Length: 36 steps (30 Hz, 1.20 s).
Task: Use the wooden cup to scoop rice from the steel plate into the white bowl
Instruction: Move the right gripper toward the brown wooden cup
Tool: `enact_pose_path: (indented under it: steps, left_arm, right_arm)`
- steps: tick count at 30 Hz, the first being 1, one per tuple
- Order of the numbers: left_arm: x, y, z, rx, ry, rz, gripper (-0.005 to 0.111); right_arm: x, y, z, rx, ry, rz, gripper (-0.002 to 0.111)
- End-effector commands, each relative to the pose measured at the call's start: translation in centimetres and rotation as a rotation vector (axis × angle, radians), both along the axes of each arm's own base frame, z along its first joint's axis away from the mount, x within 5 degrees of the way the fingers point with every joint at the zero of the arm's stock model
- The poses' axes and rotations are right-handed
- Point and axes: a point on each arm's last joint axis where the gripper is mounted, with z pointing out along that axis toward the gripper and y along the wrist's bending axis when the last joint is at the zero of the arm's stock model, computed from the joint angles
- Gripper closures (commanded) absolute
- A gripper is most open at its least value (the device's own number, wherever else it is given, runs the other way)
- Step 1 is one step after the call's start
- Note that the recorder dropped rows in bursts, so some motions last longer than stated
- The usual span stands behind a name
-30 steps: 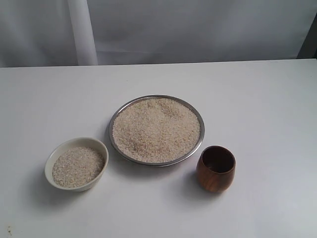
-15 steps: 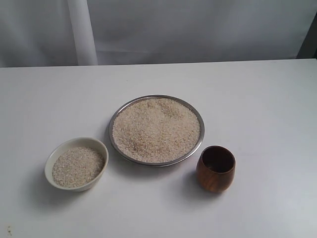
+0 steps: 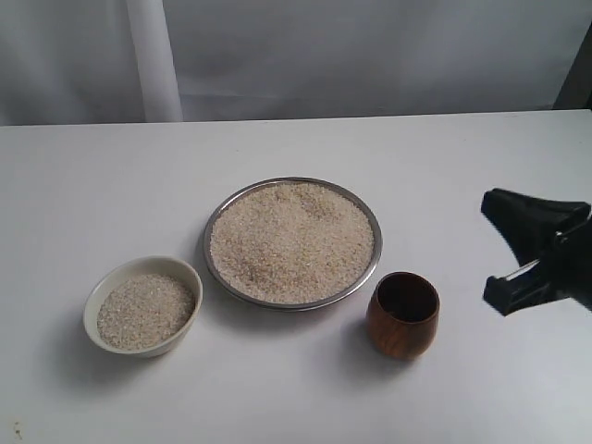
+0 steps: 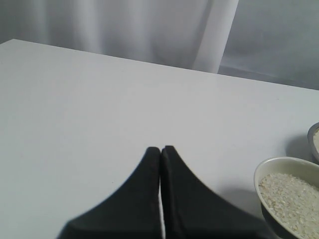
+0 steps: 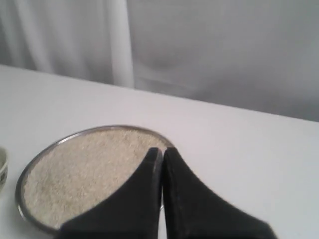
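Table (image 3: 92, 185): white and flat, carrying every dish; a pale curtain hangs along its far edge.
Steel plate (image 3: 292, 306): middle of the table, filled almost to its thin rim.
Rice (image 3: 291, 242): a broad, even layer across the plate; a smaller share lies in the bowl.
White bowl (image 3: 141, 261): near and left of the plate, just beside it without touching, partly filled with grains.
Right gripper (image 5: 160, 151): black fingers pressed together with nothing between them; it shows at the right edge of the scene, right of the cup and apart from it.
Left gripper (image 4: 160, 148): fingers likewise together and empty, over bare table close to the bowl.
Wooden cup (image 3: 401, 331): upright, near and right of the plate, close to its rim, dark inside.
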Motion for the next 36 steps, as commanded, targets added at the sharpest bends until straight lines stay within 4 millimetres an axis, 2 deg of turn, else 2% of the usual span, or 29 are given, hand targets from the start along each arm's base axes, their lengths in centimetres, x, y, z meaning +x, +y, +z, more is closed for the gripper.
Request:
enact_pose_path:
  steps: [1, 6, 15, 28, 29, 30, 34, 36]
  left_arm:
    - [0.0, -0.1, 0.2, -0.007, -0.010, -0.008, 0.107]
    - [0.0, -0.1, 0.2, -0.007, -0.010, -0.008, 0.107]
    - [0.0, -0.1, 0.2, -0.007, -0.010, -0.008, 0.107]
    - [0.0, -0.1, 0.2, -0.007, -0.010, -0.008, 0.107]
    - [0.0, -0.1, 0.2, -0.007, -0.010, -0.008, 0.107]
    - [0.0, -0.1, 0.2, -0.007, -0.010, -0.008, 0.107]
    - [0.0, -0.1, 0.2, -0.007, -0.010, -0.008, 0.107]
    - [0.0, -0.1, 0.2, -0.007, -0.010, -0.008, 0.107]
  right_arm:
    - [0.4, 0.9, -2.2, -0.045, 0.043, 0.118, 0.108]
    - [0.1, 1.2, -3.8, -0.051, 0.032, 0.168, 0.108]
    - [-3.8, 0.5, -6.4, -0.112, 0.121, 0.162, 0.108]
    - [-4.3, 0.2, -7.5, -0.206, 0.208, 0.166, 0.106]
    - [-4.3, 0.2, -7.5, -0.207, 0.210, 0.166, 0.103]
    - [-4.3, 0.1, -7.5, -0.208, 0.211, 0.166, 0.093]
    - [-4.3, 0.2, -7.4, -0.200, 0.200, 0.167, 0.044]
    - [-4.2, 0.3, -7.2, -0.182, 0.178, 0.170, 0.027]
